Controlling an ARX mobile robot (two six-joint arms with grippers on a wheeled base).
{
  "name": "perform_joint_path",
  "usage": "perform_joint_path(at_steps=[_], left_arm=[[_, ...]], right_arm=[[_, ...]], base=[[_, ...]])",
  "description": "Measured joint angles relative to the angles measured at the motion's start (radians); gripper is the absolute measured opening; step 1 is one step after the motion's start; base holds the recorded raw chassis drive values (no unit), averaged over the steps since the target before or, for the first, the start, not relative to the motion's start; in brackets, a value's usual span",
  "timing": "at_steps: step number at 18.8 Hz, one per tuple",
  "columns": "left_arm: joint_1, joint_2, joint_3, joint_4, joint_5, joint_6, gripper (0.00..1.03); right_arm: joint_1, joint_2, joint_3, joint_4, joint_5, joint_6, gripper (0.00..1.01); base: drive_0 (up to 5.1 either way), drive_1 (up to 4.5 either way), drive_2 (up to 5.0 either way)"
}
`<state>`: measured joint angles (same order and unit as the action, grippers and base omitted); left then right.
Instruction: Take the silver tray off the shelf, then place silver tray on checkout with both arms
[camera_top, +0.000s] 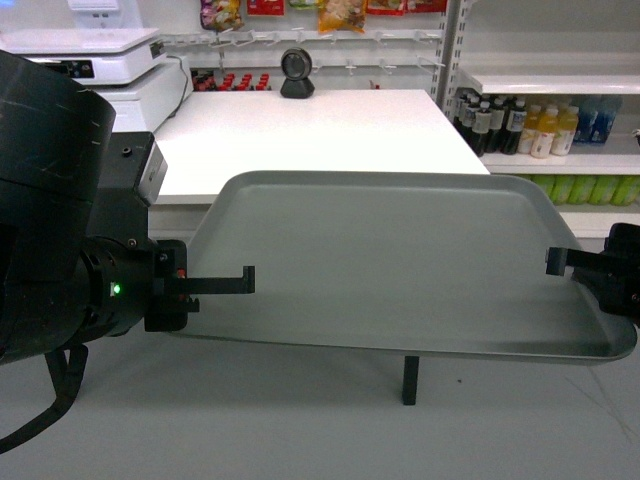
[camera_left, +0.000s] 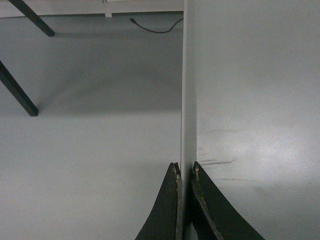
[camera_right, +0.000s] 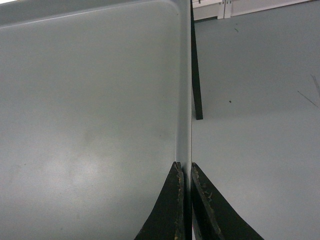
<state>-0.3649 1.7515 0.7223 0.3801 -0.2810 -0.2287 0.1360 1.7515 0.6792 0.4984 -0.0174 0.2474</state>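
Note:
The silver tray (camera_top: 400, 260) hangs in the air above the grey floor, just in front of the white checkout (camera_top: 320, 130); its far edge overlaps the counter's front edge in the head view. My left gripper (camera_top: 245, 280) is shut on the tray's left rim, and my right gripper (camera_top: 555, 262) is shut on its right rim. In the left wrist view the gripper (camera_left: 184, 167) pinches the thin rim, with the tray (camera_left: 250, 100) to the right. The right wrist view has the gripper (camera_right: 184, 165) clamped on the rim, with the tray (camera_right: 90, 100) on the left. The shelf (camera_top: 550, 80) stands at the right.
A black scanner (camera_top: 297, 72) stands at the back of the checkout and a white scale machine (camera_top: 100, 60) at its left. Bottles (camera_top: 520, 128) fill the shelving on the right. A black leg (camera_top: 408, 380) stands on the floor below the tray.

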Motion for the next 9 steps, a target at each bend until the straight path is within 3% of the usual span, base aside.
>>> perform_joint_path(at_steps=[9], left_arm=[[0.001,0.0,0.0,0.002,-0.001,0.001,0.03]], right_arm=[[0.001,0.0,-0.002,0.001,0.003,0.004,0.02]], base=[[-5.0,2.48,2.5]])
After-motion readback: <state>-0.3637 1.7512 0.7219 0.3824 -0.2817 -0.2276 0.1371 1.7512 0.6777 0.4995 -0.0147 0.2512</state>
